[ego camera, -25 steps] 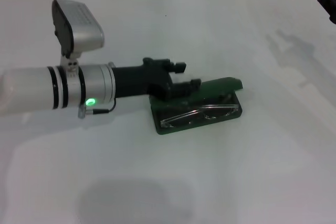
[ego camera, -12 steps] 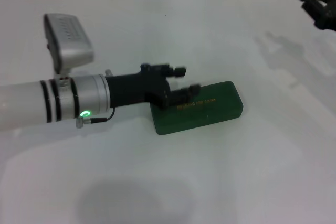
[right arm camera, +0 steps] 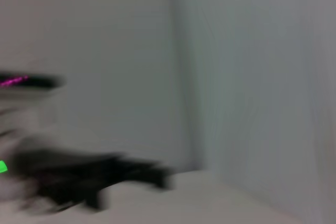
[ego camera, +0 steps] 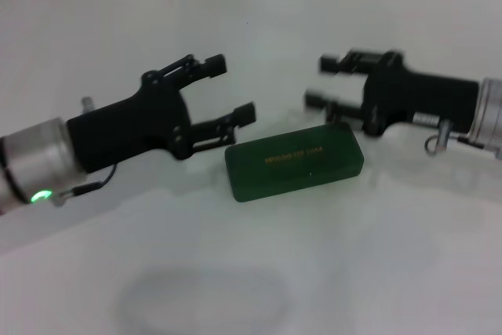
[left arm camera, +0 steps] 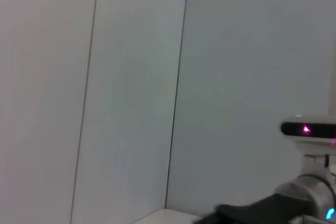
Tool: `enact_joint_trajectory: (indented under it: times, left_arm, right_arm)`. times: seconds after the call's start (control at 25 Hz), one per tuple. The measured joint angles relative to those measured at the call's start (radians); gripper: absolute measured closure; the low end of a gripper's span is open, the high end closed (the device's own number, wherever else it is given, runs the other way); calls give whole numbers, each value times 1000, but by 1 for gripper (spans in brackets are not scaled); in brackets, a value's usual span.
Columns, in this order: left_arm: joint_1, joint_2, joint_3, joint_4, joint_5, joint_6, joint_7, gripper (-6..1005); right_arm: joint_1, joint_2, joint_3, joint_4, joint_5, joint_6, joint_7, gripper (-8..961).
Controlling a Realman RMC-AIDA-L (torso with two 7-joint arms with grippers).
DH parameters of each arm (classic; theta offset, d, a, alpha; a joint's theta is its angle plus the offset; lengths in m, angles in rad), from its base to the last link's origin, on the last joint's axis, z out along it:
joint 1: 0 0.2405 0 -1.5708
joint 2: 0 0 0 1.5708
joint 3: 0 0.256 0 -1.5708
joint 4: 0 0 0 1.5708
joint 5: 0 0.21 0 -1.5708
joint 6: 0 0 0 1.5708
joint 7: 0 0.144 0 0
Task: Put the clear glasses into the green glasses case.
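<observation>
Head view first: the case sits shut on the white table, roughly mid-frame; its long axis runs mostly left to right, with the right end angled a bit farther from the robot than the left; gold lettering on the lid runs along that same axis; the glasses aren't visible anywhere, lid's down so can't see inside. The left gripper comes in from the left, fingers spread apart and holding nothing; the lower finger tip is up above the case's far-left corner, not touching it. The right gripper reaches in from the right, fingers also apart and empty, pointing left, sitting just behind the case's right end; both grippers point toward each other with the case between and slightly in front of them.

Left wrist view: mostly a plain tiled wall; the other arm shows in the corner with a pink light; case isn't in it.

Right wrist view: very smeared; wall again, plus a dark blurry shape that looks like the left gripper, and a bit of table; no case here either.
</observation>
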Motion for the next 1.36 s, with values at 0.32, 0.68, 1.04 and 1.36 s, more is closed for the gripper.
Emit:
enact_joint_trajectory:
  times: [0.32,0.68,1.04,1.36]
  left_arm:
    - [59,27,2,5,27,134,96,116]
    - [63,26,-2,-2,36,130,116,120]
    - [64,24,-3,-3,37,129,120,120]
    - [64,22,-4,-4,37,121,121,120]
  right_arm:
    - [-2,7,-28,-82,-139,-135,-22,343]
    - [-3,16,-37,-77,-138,-131,-54,65]
    - [-9,17,-39,-75,-135,-130,-61,65]
    - [-11,18,-39,-64,-135,-125,-62,65]
